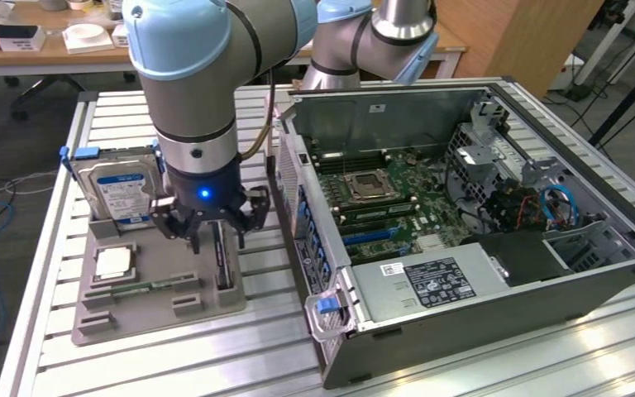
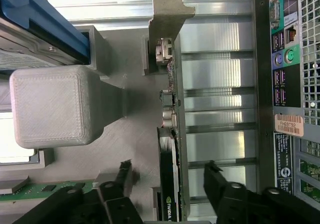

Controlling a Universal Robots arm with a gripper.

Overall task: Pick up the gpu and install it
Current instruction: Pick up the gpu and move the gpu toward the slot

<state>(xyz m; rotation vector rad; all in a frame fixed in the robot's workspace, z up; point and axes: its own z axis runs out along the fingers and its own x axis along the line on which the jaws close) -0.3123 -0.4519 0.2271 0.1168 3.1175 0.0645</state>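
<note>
Jaws of the gripper point(image 1: 216, 240) stand wide open, one finger on each side of the gpu point(image 2: 170, 154), and neither finger touches it as far as the wrist view shows. The gpu stands on edge in a slot of the grey holder point(image 1: 108, 324), along the holder's side nearest the computer case point(image 1: 384, 107), with its silver bracket point(image 2: 169, 11) at one end of the slot. A hard drive point(image 1: 119, 190) stands upright at the holder's end away from the exterior camera. A processor point(image 1: 113, 263) lies at the holder's edge away from the computer case, and a memory stick point(image 1: 141, 289) lies just beside the processor.
</note>
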